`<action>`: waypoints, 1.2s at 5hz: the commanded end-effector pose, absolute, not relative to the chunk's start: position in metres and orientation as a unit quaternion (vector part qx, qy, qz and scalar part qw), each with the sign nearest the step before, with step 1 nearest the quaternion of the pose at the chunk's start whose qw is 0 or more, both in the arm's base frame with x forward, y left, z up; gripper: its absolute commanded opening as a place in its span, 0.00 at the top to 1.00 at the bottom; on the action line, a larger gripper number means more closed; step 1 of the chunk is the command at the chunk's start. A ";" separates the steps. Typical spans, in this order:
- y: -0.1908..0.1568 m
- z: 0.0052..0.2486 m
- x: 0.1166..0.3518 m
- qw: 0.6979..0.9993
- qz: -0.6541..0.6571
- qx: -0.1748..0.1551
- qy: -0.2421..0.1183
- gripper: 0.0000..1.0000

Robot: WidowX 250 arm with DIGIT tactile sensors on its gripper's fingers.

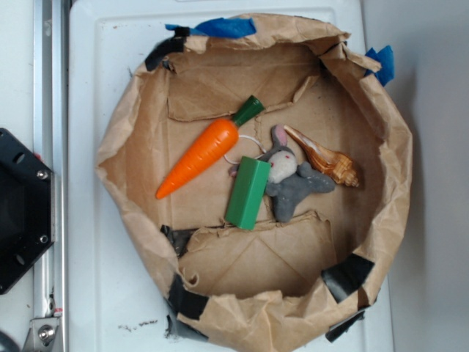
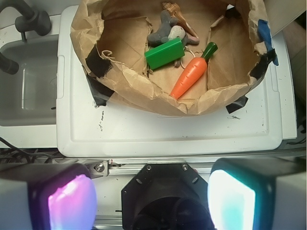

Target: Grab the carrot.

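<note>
- Exterior view: a round enclosure of crumpled brown paper [image 1: 132, 132], patched with black and blue tape, sits on a white bench [image 1: 95, 279].
- The carrot [image 1: 199, 156] lies on the paper floor, left of centre, tilted: its orange tip points to the lower left, its dark-green stem cap to the upper right.
- Just beside the carrot's thick end is a green block [image 1: 248, 193], standing lengthwise; the two look close but not touching.
- A grey and white plush rabbit [image 1: 290, 177] lies against the block's right side, and a brown striped seashell [image 1: 322, 158] rests by the rabbit, toward the upper right.
- A thin white loop of string shows between the carrot's cap and the block.
- The black robot base [image 1: 22, 209] sits at the left edge, outside the paper ring; no jaws appear in this view.
- Wrist view: the gripper [image 2: 151, 199] is at the bottom of the frame, its jaws spread wide apart and holding nothing; one pad glows pink on the left, the other teal on the right.
- The gripper is well apart from the paper ring, above the bench's near edge.
- Here the carrot [image 2: 190, 76] lies inside the ring, just behind its near wall, its tip toward the camera, with the green block [image 2: 165, 53] just to its left.
- A grey sink [image 2: 24, 86] sits left of the bench.
</note>
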State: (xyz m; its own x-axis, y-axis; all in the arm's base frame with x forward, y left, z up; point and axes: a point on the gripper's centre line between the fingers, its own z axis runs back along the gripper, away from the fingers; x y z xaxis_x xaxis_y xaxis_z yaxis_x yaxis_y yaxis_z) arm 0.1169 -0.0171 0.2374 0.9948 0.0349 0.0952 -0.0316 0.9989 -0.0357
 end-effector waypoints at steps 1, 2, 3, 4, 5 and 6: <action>-0.017 0.237 0.117 0.999 0.017 -0.017 -0.048 0.00; -0.008 0.241 0.152 0.996 0.061 -0.014 -0.061 0.00; 0.002 0.239 0.185 0.992 0.095 0.010 -0.076 0.00; 0.011 0.226 0.209 0.989 0.118 -0.003 -0.086 0.00; 0.027 0.200 0.238 0.979 0.162 -0.011 -0.122 0.00; 0.036 0.172 0.257 0.981 0.153 -0.013 -0.122 0.00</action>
State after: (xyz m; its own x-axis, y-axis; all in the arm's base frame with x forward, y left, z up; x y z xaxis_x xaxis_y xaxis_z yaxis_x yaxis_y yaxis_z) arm 0.2537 0.0276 0.1599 0.9376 0.2864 0.1972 -0.2803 0.9581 -0.0588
